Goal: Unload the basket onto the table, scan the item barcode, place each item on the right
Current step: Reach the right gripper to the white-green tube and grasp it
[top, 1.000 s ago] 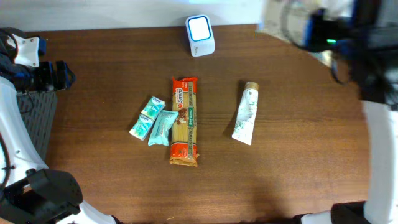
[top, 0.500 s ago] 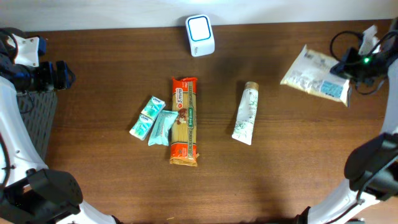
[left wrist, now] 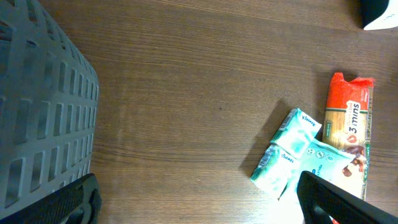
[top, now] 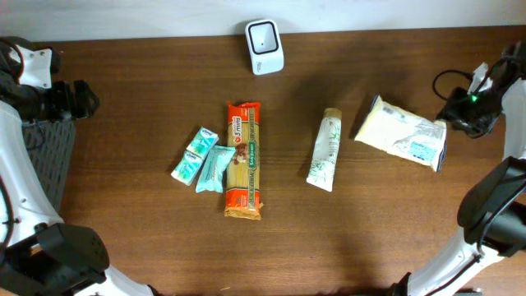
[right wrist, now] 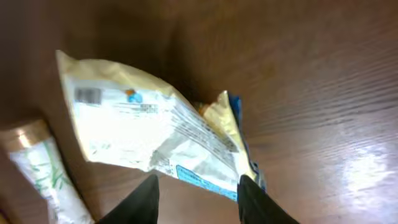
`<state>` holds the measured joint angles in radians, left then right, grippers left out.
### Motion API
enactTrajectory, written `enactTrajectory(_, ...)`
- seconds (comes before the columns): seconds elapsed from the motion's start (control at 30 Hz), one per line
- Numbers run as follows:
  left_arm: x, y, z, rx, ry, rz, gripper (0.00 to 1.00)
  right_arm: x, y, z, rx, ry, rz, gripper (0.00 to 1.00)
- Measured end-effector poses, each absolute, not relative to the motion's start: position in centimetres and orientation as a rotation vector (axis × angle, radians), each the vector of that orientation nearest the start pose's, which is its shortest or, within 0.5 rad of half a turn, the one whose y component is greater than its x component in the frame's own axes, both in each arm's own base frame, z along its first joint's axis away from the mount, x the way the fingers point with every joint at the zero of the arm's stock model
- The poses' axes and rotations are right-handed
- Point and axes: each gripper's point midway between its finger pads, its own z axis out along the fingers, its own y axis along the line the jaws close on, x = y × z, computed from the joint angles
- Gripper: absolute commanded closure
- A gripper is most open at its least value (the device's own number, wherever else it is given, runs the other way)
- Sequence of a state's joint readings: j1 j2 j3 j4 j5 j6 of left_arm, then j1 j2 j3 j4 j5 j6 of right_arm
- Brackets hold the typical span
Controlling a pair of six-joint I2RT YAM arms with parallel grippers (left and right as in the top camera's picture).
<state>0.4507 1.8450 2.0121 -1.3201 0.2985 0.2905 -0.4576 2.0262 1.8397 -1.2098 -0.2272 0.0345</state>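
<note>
The right tool (right wrist: 199, 183) is open, its 2 fingers parted, and the near edge of the pale yellow packet (right wrist: 143, 130) lies just at their tips, between them. Seen from overhead, the packet is in the air above the bench (top: 394, 230), just let go, reaching from this tool toward the middle. It is near the white tube (top: 325, 150) and well apart from the white scanner (top: 265, 47) at the far edge. The left tool (left wrist: 198, 180) is wide open and holds nothing, beside a grey basket (left wrist: 37, 106).
</note>
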Motion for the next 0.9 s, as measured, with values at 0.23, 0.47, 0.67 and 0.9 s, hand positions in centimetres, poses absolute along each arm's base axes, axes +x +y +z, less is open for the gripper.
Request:
enactTrajectory(0.23,40.0,13.7,25.0,-0.127,2.641,-0.167,0.01,41.3,-11.1,19.5,0.51,2.829,0.302,0.46)
enactTrajectory(0.47,40.0,13.7,25.0,-0.127,2.641,-0.167,0.01,41.5,2.9,15.1,0.103,2.995,0.423,0.65)
enactTrajectory(0.67,40.0,13.7,25.0,-0.127,2.64,-0.168,0.01,39.2,8.6,7.8,0.082,3.095,0.452,0.82)
enactTrajectory(0.9,40.0,13.7,25.0,-0.127,2.641,-0.167,0.01,37.3,12.2,6.0,-0.012,3.141,0.404,0.68)
